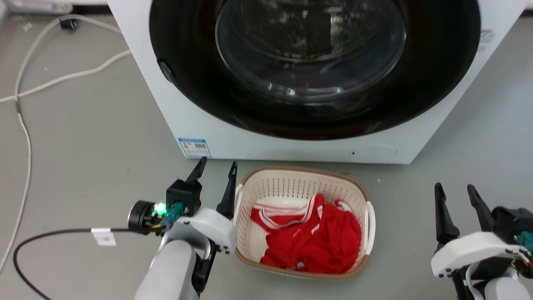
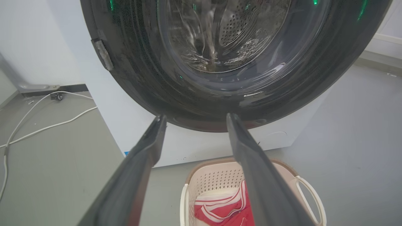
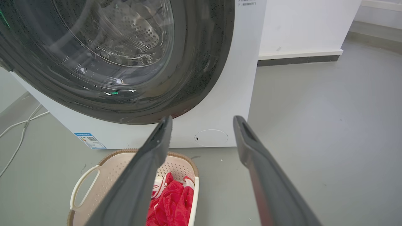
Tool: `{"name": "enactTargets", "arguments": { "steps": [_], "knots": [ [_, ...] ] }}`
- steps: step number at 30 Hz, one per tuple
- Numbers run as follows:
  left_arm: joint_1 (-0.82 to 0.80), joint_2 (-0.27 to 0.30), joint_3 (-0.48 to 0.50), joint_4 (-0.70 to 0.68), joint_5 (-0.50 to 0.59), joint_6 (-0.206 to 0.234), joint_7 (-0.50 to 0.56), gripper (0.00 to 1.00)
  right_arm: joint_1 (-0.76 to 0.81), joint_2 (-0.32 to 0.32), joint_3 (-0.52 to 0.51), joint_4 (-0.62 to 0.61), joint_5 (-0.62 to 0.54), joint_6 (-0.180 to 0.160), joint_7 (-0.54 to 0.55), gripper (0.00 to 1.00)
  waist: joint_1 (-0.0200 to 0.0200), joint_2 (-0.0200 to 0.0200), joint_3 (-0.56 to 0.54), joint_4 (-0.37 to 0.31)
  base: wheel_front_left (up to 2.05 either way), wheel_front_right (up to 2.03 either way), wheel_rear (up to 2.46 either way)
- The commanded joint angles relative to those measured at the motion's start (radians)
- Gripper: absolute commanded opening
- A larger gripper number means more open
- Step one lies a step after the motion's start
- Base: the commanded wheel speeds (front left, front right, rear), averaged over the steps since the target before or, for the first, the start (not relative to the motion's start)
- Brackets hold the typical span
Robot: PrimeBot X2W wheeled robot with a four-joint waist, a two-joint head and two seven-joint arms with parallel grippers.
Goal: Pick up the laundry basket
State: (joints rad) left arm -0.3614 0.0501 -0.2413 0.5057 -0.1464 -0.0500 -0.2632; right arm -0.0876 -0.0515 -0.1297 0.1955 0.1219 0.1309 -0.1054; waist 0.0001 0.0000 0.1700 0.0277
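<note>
The laundry basket (image 1: 287, 185) is cream-white and perforated, with a brown rim and white side handles. It stands on the grey floor just in front of the washing machine and holds red clothing with white stripes (image 1: 316, 235). My left gripper (image 1: 217, 166) is open, just left of the basket's left handle, with nothing between its fingers. My right gripper (image 1: 454, 188) is open too, well to the right of the basket and apart from it. The basket (image 2: 220, 180) lies low in the left wrist view. In the right wrist view the basket (image 3: 110, 166) sits lower left.
A white front-loading washing machine (image 1: 216, 137) with a dark round door (image 1: 316, 62) stands behind the basket. White cables (image 1: 25, 125) trail over the floor at left, and a black cable (image 1: 46, 234) runs to my left arm. A white wall with a dark skirting (image 3: 298, 59) stands right of the machine.
</note>
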Motion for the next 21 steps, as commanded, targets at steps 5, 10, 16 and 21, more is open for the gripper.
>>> {"name": "enactTargets", "arguments": {
  "steps": [5,10,16,21],
  "knots": [
    [-0.126,0.005,-0.007,0.127,-0.008,-0.028,-0.002,1.00,-0.105,0.002,0.017,0.072,-0.008,0.000,-0.005,1.00,-0.0001,0.0000,0.201,-0.017,0.00,0.00,0.00],
    [-0.214,0.016,-0.009,0.244,-0.028,-0.046,-0.001,1.00,-0.181,0.002,0.047,0.147,-0.010,0.000,-0.007,1.00,-0.0001,0.0000,0.307,-0.028,0.00,0.00,0.00],
    [-0.317,0.033,-0.016,0.381,-0.058,-0.069,0.008,1.00,-0.274,0.002,0.085,0.248,-0.002,0.000,-0.018,1.00,-0.0001,0.0000,0.415,-0.044,0.00,0.00,0.00],
    [-0.401,0.049,-0.034,0.474,-0.086,-0.078,0.028,1.00,-0.357,0.002,0.124,0.343,0.007,0.000,-0.029,1.00,-0.0001,0.0000,0.499,-0.061,0.00,0.00,0.00]
  ]
}}
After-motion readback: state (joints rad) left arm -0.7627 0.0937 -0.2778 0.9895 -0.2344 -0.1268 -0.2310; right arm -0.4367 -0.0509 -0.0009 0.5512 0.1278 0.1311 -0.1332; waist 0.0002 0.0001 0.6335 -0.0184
